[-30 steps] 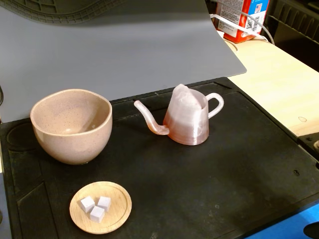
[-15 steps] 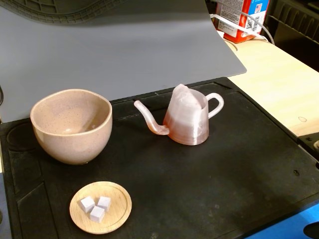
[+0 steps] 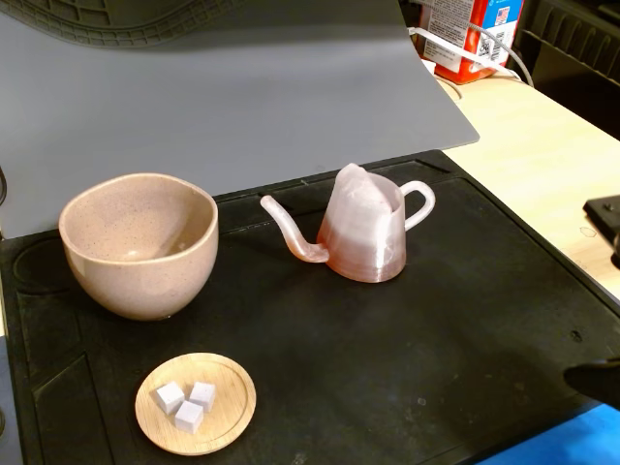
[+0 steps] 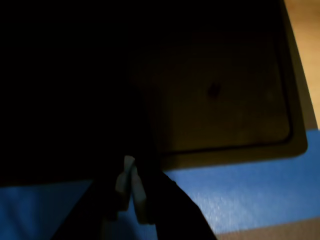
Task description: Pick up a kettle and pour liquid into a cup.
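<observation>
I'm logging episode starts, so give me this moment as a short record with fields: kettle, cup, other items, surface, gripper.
kettle: upright on the mat, spout toward the cup, reddish liquid in its lower part
cup: left of the kettle in the fixed view, apart from it, looks empty
other items: wooden dish with three white cubes, in front of the cup
surface: black mat
gripper: jaws together, holding nothing, away from the kettle

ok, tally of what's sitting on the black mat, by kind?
Kettle: 1
Cup: 1
Wooden dish: 1
White cubes on the dish: 3
Total: 6
The gripper shows in both views, off the mat over a blue surface, fingertips together.
</observation>
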